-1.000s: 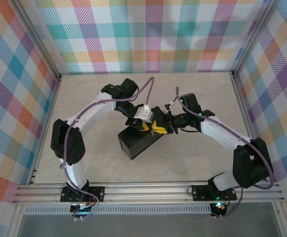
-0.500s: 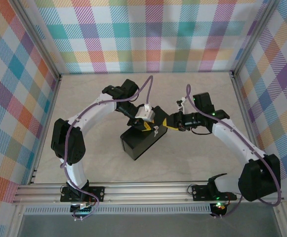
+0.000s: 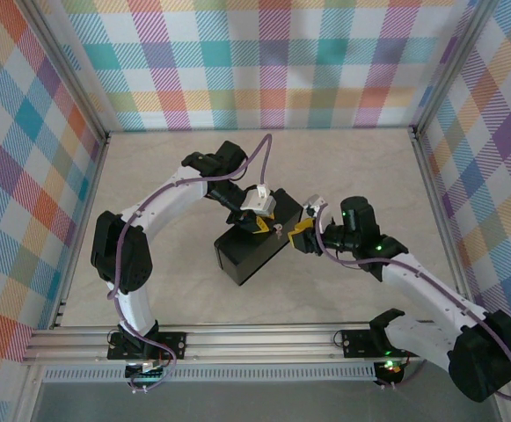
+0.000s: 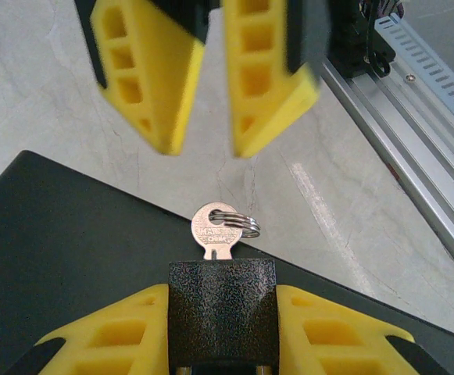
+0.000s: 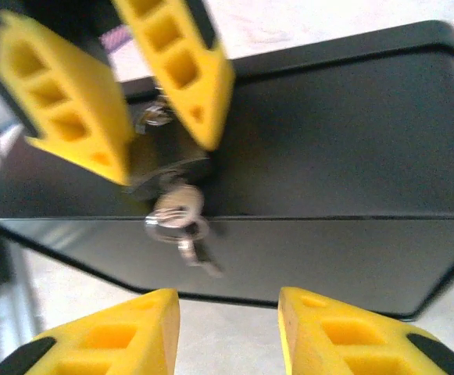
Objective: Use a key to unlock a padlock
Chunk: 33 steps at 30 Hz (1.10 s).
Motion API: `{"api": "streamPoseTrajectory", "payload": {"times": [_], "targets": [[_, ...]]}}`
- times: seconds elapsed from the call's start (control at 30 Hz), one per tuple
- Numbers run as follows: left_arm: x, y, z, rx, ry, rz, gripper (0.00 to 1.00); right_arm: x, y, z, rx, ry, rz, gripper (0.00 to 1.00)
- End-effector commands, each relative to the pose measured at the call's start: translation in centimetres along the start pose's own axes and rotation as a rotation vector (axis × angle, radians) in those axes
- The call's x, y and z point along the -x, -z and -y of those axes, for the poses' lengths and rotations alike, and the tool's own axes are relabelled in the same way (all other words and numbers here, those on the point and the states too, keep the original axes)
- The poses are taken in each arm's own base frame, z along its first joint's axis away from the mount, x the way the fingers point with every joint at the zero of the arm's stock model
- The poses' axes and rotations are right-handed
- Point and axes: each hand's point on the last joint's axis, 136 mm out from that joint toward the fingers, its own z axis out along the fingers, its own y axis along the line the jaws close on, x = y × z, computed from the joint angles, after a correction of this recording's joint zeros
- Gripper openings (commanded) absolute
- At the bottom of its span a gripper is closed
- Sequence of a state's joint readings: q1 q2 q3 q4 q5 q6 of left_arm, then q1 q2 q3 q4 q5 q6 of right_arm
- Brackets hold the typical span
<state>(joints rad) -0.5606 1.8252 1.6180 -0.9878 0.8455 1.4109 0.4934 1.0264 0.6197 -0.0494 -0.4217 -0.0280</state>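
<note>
My left gripper is shut on the small dark padlock, holding it over the black box. The silver key sticks out of the padlock's end with a split ring through its head. My right gripper stands open a short way back from the key, touching nothing. From the right wrist view the left fingers clamp the padlock, and a second small key dangles from the ring. In the top view the left gripper and right gripper face each other over the box's right end.
The box lies diagonally in the middle of the beige table. An aluminium rail runs along the table edge, and checked walls close in the back and sides.
My right gripper let go of the key, opened, and drew back toward the near right. The key stays in the padlock. The left gripper kept its hold and barely moved.
</note>
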Motion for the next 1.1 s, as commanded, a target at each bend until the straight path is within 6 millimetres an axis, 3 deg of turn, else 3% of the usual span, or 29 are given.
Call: {"api": "streamPoseTrajectory", "payload": {"times": [0.0, 0.27, 0.63, 0.9, 1.07], "targets": [[-1.8, -1.2, 0.3, -0.044, 0.058, -0.021, 0.23, 3.1, -0.8, 2.0, -0.121, 0.190, 0.112, 0.39], [-2.0, -1.1, 0.5, -0.047, 0.066, -0.036, 0.23, 2.9, -2.6, 0.2, -0.124, 0.282, 0.075, 0.39], [-1.9, -1.2, 0.5, -0.044, 0.083, -0.015, 0.22, 4.1, -0.6, -2.4, -0.073, 0.326, 0.090, 0.42], [-1.9, -1.3, 0.3, -0.035, 0.082, -0.008, 0.21, 4.4, -2.1, -2.7, -0.022, 0.365, 0.009, 0.40], [-2.1, -1.4, 0.4, -0.041, 0.083, -0.010, 0.21, 4.6, -0.9, -2.9, -0.040, 0.400, 0.022, 0.40]]}}
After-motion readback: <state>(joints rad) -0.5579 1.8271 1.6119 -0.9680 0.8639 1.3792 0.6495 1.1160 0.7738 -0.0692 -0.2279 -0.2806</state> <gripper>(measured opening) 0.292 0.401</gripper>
